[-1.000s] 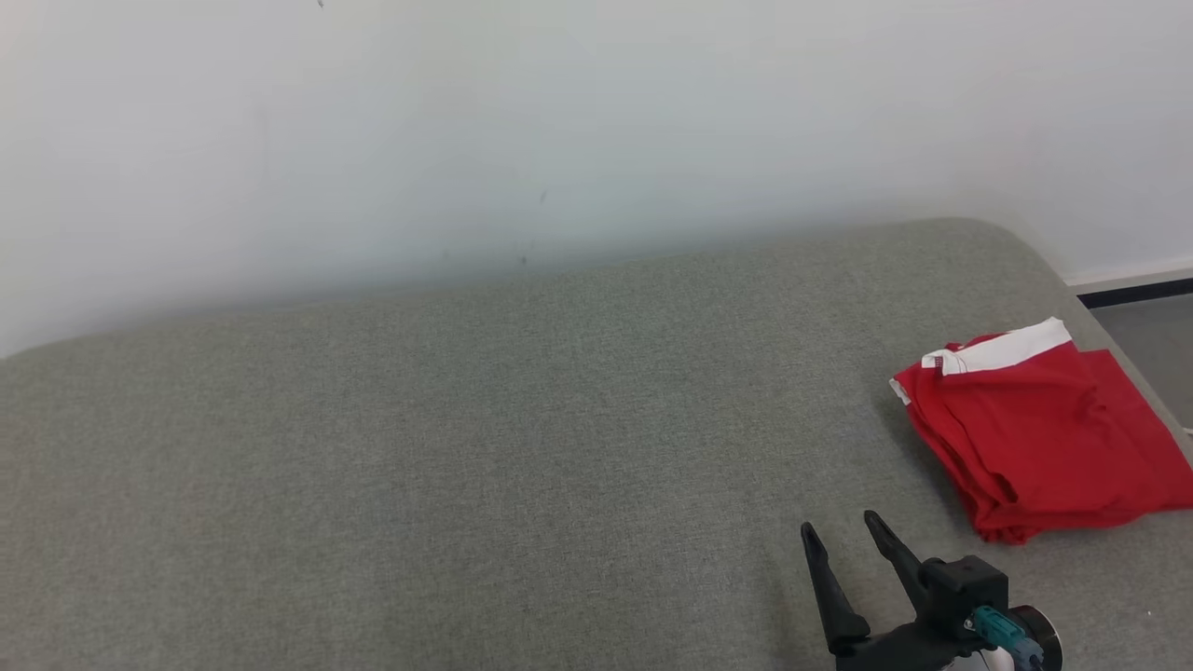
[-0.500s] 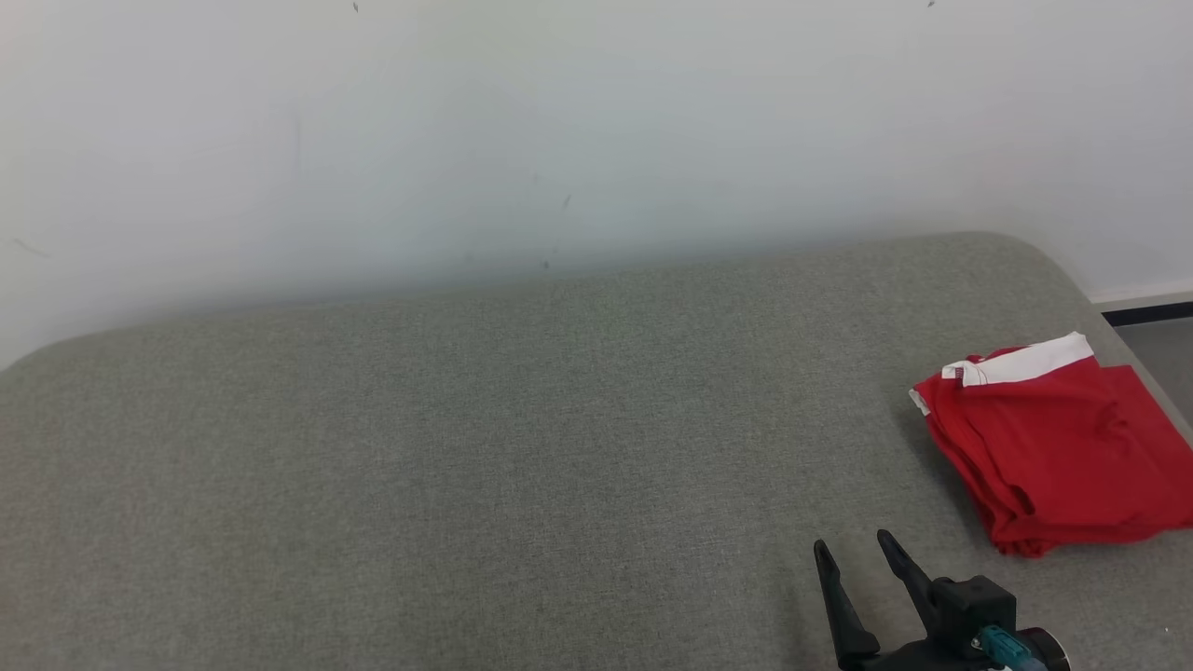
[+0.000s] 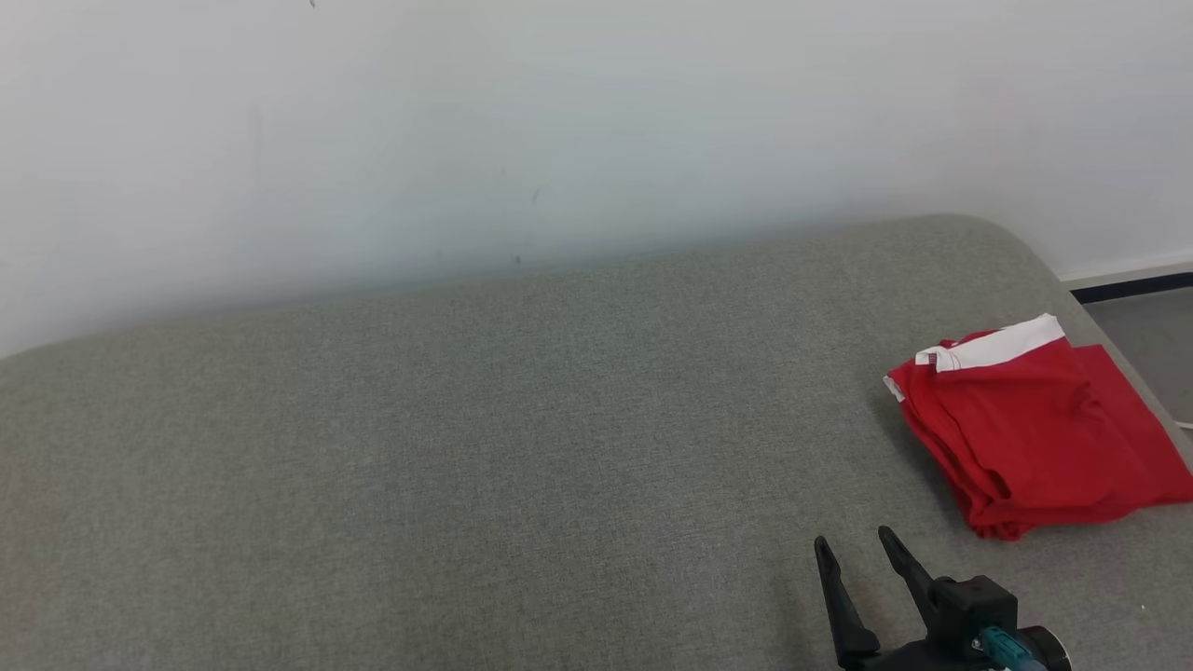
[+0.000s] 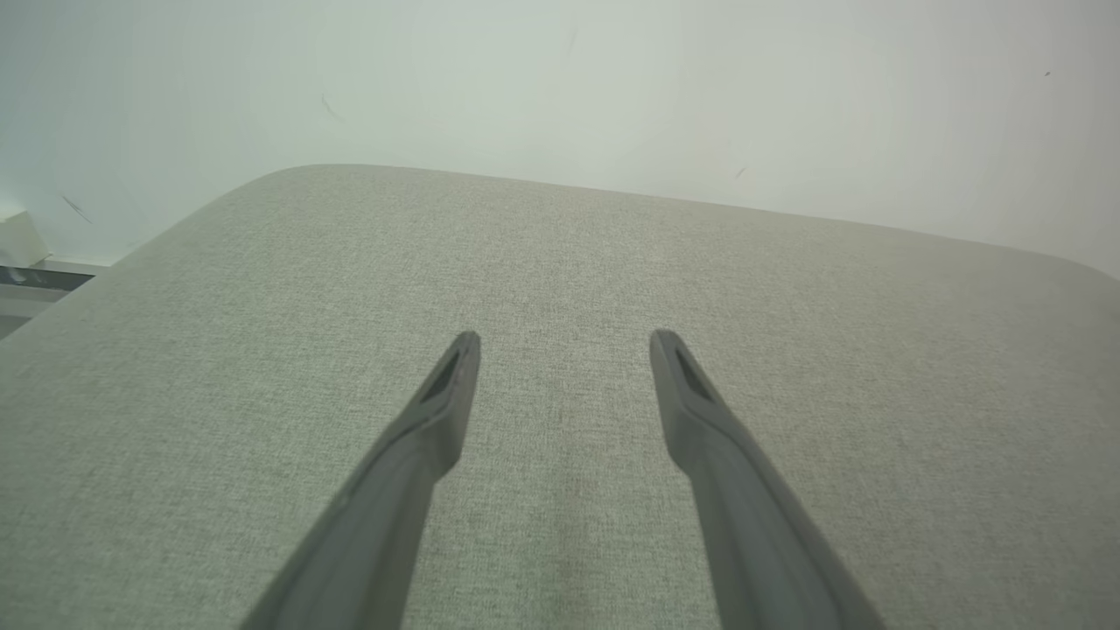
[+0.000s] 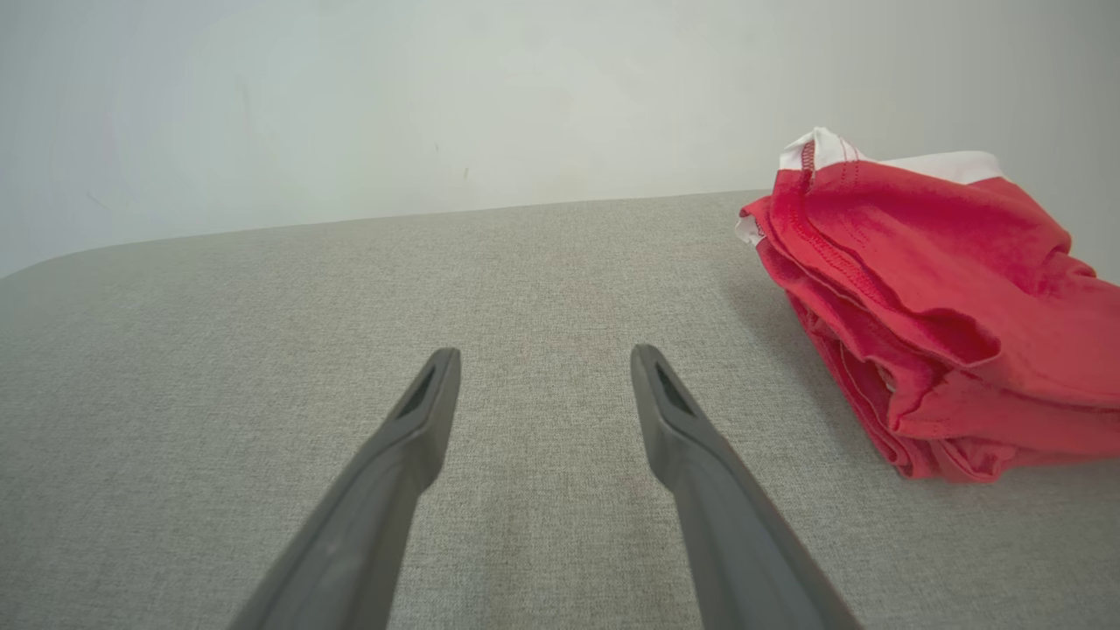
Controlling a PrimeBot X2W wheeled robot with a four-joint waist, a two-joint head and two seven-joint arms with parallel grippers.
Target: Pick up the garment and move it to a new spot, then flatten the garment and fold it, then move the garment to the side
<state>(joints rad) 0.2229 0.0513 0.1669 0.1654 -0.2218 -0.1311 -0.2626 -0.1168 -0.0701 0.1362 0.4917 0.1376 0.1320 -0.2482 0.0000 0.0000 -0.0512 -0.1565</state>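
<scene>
Right gripper (image 3: 852, 538): jaws apart, empty, above cushion (image 3: 466, 447) | left gripper (image 4: 566, 337): jaws apart, empty | garment (image 3: 1025, 429): red, folded, at cushion's right edge, near and ahead-right of right gripper, not touching it

the right gripper (image 3: 853, 538) sits at the lower right of the head view, its two long dark fingers (image 3: 839, 601) spread apart, pointing up and slightly left. the left gripper (image 4: 567, 337) is spread just as wide in its wrist view, tips well apart.
</scene>
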